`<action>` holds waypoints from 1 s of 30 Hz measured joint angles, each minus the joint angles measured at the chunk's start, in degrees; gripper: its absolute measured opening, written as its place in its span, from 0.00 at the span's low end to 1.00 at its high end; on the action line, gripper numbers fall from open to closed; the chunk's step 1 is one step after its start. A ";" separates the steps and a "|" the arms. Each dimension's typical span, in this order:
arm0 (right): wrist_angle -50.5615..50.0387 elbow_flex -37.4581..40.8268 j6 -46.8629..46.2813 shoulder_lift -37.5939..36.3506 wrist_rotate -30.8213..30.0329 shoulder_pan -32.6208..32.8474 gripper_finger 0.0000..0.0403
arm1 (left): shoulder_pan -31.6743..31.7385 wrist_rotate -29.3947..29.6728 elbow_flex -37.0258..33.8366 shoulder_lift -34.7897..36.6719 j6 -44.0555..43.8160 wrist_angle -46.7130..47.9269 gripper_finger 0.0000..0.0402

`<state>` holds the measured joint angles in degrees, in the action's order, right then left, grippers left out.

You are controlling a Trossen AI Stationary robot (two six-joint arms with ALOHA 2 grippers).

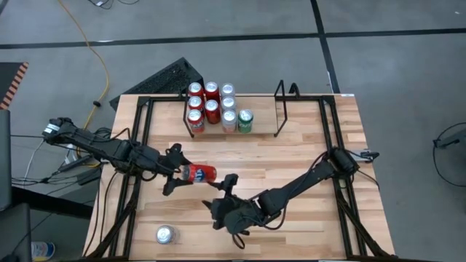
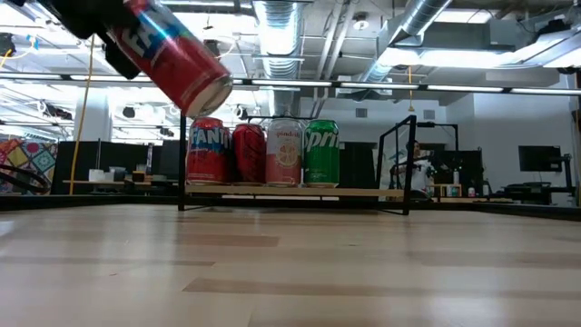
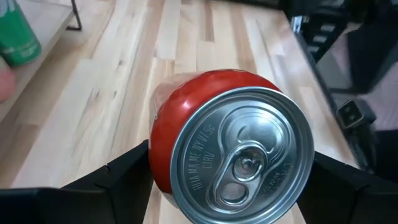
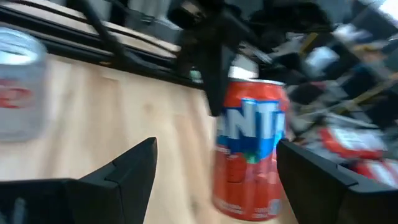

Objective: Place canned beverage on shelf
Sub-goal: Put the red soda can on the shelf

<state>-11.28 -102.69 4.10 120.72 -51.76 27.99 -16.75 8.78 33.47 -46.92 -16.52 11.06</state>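
Held red can [image 4: 252,149]: "ANTA" in white letters, partly hidden
Shelf [image 2: 290,192], left-end red can [image 2: 208,151]: "FANTA"
Shelf, green can [image 2: 320,153]: "Spri", cut off
Shelf, pink can [image 2: 284,153]: too small to read

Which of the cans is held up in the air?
The red Fanta can, tilted in the left tool; the other cans stand on the shelf or table.
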 joint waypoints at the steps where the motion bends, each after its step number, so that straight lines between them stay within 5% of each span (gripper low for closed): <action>1: -0.54 0.00 -1.04 -0.38 2.70 -0.24 0.78 | -0.01 -0.25 0.00 0.02 0.45 1.01 0.74; 8: -7.65 -0.01 -5.63 -1.65 16.42 -4.31 0.78 | -2.30 -5.61 0.20 0.00 6.50 3.97 0.74; 13: -7.62 0.00 -5.84 -1.63 25.35 -7.37 0.78 | -4.66 -3.22 3.72 -1.21 9.30 9.41 0.74; 30: -6.77 0.00 -7.35 -1.35 36.00 -10.93 0.78 | -6.10 -0.38 17.25 -19.48 19.86 18.36 0.74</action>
<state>-18.05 -102.69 -3.25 119.37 -15.76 17.06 -22.85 8.40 50.72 -66.39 3.34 29.41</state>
